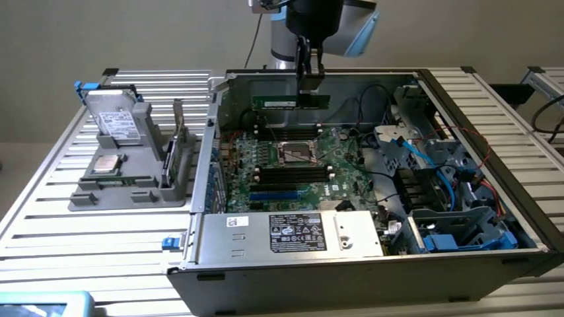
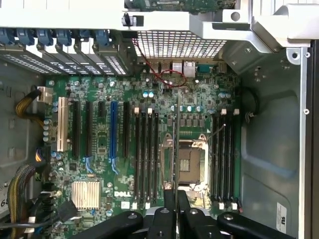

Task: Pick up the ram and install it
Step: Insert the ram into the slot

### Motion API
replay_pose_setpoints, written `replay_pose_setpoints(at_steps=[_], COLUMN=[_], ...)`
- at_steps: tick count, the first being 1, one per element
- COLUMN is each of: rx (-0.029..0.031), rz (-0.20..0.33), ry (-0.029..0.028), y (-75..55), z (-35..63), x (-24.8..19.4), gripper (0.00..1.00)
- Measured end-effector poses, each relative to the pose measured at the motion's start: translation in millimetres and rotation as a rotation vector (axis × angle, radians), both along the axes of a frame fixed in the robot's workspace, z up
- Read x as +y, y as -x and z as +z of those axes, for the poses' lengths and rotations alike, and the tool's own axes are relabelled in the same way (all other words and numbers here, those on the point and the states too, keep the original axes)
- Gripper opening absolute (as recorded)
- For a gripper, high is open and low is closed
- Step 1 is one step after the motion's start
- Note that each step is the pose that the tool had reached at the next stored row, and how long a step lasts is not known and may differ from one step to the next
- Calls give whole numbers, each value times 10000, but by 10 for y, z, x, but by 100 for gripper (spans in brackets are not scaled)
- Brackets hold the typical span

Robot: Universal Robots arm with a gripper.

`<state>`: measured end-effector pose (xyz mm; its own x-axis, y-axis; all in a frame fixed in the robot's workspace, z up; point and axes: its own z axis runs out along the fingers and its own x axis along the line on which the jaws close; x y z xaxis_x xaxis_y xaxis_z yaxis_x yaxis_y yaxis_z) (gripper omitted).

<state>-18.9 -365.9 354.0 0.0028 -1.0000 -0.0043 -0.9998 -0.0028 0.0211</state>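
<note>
**Figure.** Open computer case (image 1: 352,284) lying on the slatted tabletop (image 1: 105,238), described from its near wall to its far wall.

Nearest the camera, on this side of the processor socket (image 1: 298,152), sits the labelled power supply (image 1: 295,231). A bank of black memory slots (image 1: 291,175) follows, just beside the socket, and a second bank (image 1: 284,124) lies beyond the socket. Above that far bank, clear of the board, hangs the ram (image 1: 277,102), level and edge-down. The jaws are clamped on it, nearer its end toward the exterior view's right than its middle. In the wrist view the ram appears edge-on as a thin line crossing the socket's rim. Which slot it lines up with cannot be told.

Hazards, as judged:
- **Misalignment:** if the ram comes down out of line, its edge would meet a slot wall or the socket, whose contacts are delicate.
- **Off-centre grip:** one end may enter first, so the ram could rock or slide between the jaws under pressure.
- **Notch and latches:** neither the direction of the ram's notch nor the position of the slot latches can be made out. A reversed notch or a closed latch would block seating.
- **Cables:** the cables (image 1: 403,144) on the exterior view's right of the socket lie well apart from the ram and seem a minor risk.
</note>
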Motion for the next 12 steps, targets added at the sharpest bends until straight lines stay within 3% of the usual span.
replay_pose_setpoints(at_steps=[5, 12], rx=[-1, -1], rz=[0, 0], ry=[-3, 20], y=[-10, -22], z=[-34, -150], x=[-37, -40], gripper=[14, 14])
